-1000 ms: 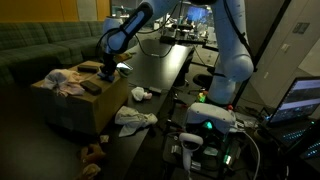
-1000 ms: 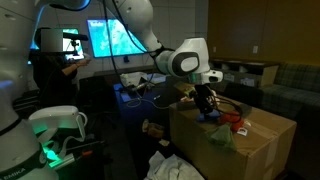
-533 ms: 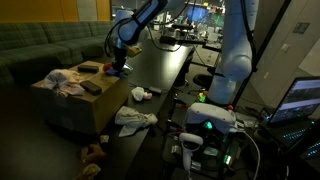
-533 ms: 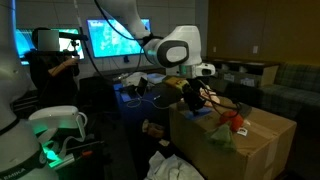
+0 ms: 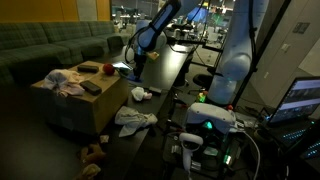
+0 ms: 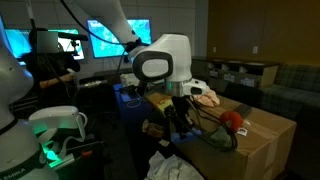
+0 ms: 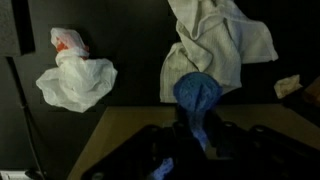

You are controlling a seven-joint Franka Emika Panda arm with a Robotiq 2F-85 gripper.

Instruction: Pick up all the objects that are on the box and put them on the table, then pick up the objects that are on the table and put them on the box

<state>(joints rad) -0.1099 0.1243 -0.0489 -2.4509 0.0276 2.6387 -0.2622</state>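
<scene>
Gripper (image 7: 203,140): jaws drawn narrow, clamped on the blue cloth (image 7: 196,93). The cloth is bunched and hangs directly beneath the jaws, with its long axis vertical and its free end pointing down. In an exterior view it is airborne over the table (image 5: 162,74), just right of the box (image 5: 70,105).

Both exterior views are showing a dim room. Blue monitors (image 6: 110,30) are glowing at the far left, washing out almost to white, and a green lamp (image 5: 206,124) is shining at the near left. The table (image 5: 170,65) is catching a faint sheen. The arm (image 6: 160,65) is showing slight blur. In the wrist view a white cloth (image 7: 76,82) is glaring against black, while the gripper (image 7: 203,138) and the blue cloth (image 7: 198,98) are sitting soft and out of focus.
</scene>
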